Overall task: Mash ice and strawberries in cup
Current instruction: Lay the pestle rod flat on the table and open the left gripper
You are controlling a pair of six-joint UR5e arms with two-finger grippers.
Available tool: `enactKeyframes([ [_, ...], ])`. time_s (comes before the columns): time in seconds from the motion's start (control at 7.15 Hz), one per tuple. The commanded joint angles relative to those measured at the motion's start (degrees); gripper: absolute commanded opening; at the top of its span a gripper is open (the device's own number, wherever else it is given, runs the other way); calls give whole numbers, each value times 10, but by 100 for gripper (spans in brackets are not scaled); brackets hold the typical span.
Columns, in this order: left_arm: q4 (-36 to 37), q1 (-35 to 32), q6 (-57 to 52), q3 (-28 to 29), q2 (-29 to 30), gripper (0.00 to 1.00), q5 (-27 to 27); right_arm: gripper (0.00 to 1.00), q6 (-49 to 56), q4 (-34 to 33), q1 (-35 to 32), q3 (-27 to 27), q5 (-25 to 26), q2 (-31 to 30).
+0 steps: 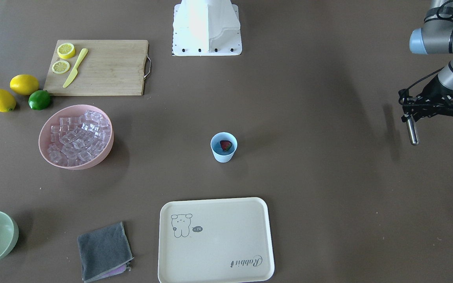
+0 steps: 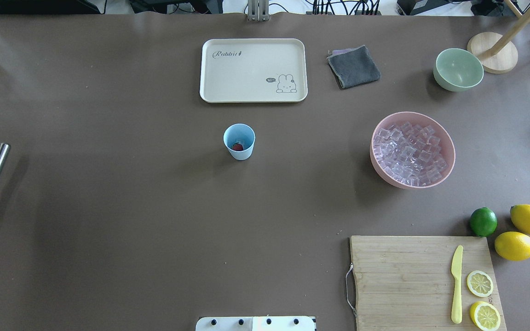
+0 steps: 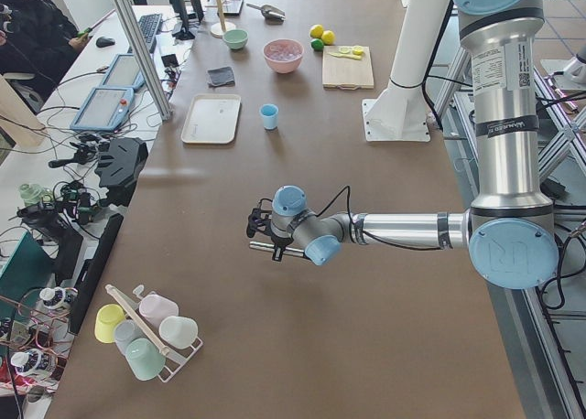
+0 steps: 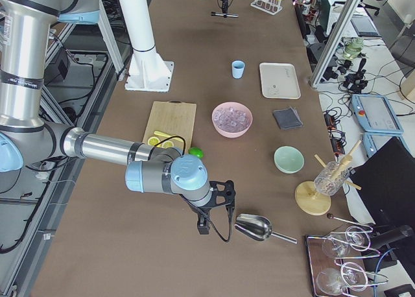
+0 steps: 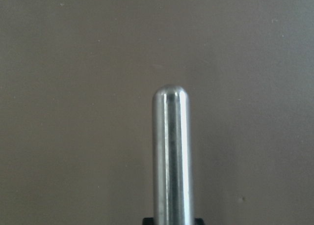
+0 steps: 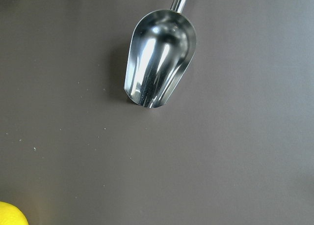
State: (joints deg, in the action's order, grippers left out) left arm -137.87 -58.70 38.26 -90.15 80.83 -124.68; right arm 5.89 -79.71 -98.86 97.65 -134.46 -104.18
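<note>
- Inside the cup (image 1: 223,148) lies the single red strawberry (image 1: 225,146). No ice shows in there with it, so by my reading mashing is not yet due.
- Well apart from the cup, toward the robot's right, the ice (image 1: 79,135) sits heaped in the pink bowl (image 1: 81,165) as clear, glossy little cubes.
- Far from the cup on the robot's left, your left gripper (image 1: 411,112) has its fingers closed around a metal pestle (image 1: 412,133). It is a smooth polished rod with a rounded tip, held clear of the table (image 1: 328,177).
- Farther from the cup than the bowl, your right gripper (image 4: 204,224) hangs just beside a shiny steel scoop (image 6: 159,63). Its fingers are spread wide open.
- Watch the cup. It looks like light, tapered plastic with nothing steadying it, so an off-centre push from the pestle could tip it or skid it across the smooth brown table.
- Watch the cubes. Slick and hard, they could slide off the scoop's polished bowl, or jump out of the cup's small mouth under the pestle.
- Watch the pestle too, since polished steel could slip through the fingers under a hard press.
</note>
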Motion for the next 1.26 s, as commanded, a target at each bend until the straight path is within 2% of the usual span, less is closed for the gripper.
enactKeyframes([
  [0.0,-1,1,1,0,-1,99,-6,100,0,0,1,-7,2,1],
  [0.14,0,-2,0,-2,0,99,-55,100,0,0,0,-7,2,1],
  [0.42,20,-75,-32,-1,7,99,-99,100,0,0,1,-13,4,2],
  [0.56,56,-123,-82,-5,11,99,-145,100,0,0,1,-17,3,2],
  [0.7,106,-159,-132,-24,21,99,-165,100,0,0,1,-23,1,3],
  [0.84,189,-191,-175,-64,30,99,-181,100,0,0,1,-23,1,2],
  [1.12,409,-262,-316,-133,68,99,-182,100,0,0,1,-28,2,6],
])
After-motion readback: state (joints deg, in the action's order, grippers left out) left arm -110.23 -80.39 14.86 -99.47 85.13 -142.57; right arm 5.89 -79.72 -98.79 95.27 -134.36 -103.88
